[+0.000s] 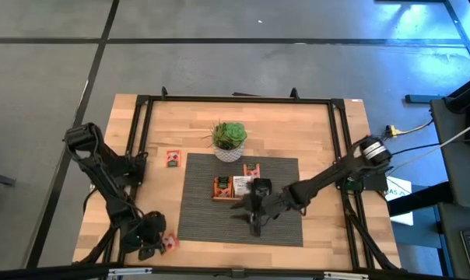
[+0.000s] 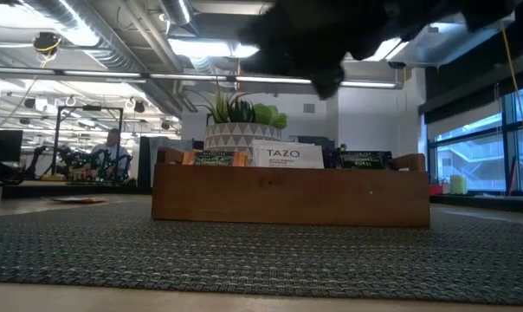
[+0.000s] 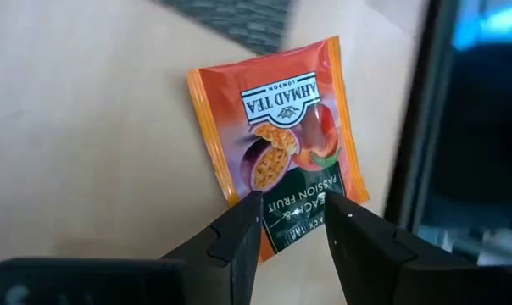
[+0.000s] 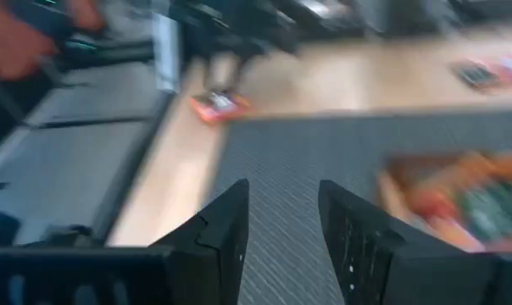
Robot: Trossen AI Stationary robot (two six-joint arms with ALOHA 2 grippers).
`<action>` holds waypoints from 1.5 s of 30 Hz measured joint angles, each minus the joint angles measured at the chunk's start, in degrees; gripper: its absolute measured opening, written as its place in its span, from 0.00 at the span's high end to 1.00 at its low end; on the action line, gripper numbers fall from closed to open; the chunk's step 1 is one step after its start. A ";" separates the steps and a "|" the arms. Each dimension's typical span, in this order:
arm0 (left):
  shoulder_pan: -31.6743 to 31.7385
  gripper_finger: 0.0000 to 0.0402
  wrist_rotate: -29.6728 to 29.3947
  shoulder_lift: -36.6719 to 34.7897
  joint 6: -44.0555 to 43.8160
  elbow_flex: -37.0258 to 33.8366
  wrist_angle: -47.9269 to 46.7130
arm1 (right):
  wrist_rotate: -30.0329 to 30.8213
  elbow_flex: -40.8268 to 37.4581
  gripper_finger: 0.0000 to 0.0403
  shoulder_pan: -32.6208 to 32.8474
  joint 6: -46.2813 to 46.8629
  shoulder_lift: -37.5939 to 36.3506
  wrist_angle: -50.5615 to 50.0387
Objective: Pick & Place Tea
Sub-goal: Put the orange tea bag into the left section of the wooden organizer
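Observation:
An orange-red tea sachet (image 3: 277, 140) lies flat on the bare wood at the table's near left corner (image 1: 170, 243). My left gripper (image 3: 294, 212) hovers open over its dark-green end, one finger to each side. A second sachet (image 1: 173, 159) lies on the wood left of the mat. The wooden tray (image 1: 236, 187) on the dark mat (image 1: 282, 222) holds several sachets, among them a white one (image 2: 287, 156). My right gripper (image 1: 254, 222) is open above the mat, just on the near side of the tray, and holds nothing (image 4: 283, 191).
A potted plant (image 1: 229, 140) in a white patterned pot stands just beyond the tray. A black metal frame (image 1: 142, 109) runs along the table's sides and far edge. Bare wood lies left and right of the mat. A person shows in the room behind the table (image 2: 112, 152).

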 joint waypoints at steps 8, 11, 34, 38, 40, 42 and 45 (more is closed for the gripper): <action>0.73 0.68 3.52 0.16 17.18 -0.17 2.88 | -5.79 7.69 0.64 0.02 -9.82 6.80 4.44; 0.60 0.68 0.16 -1.79 17.87 0.37 1.55 | -5.77 12.09 0.64 0.00 -12.69 8.12 -1.49; 10.04 0.68 6.36 4.53 29.88 25.44 -21.86 | -5.27 18.64 0.64 -0.33 -17.57 8.58 -13.40; 11.08 0.68 8.09 8.32 29.24 26.23 -21.62 | -5.27 18.64 0.64 -0.31 -17.46 8.58 -13.44; 11.00 0.68 8.15 9.34 27.13 26.29 -21.35 | -5.27 18.64 0.64 -0.31 -17.46 8.58 -13.39; 10.93 0.68 8.26 10.29 24.91 26.38 -21.74 | -5.27 18.64 0.64 -0.31 -17.48 8.58 -13.38; 10.58 0.68 7.82 11.13 24.20 26.34 -22.53 | -5.25 18.64 0.64 -0.31 -17.79 8.58 -13.21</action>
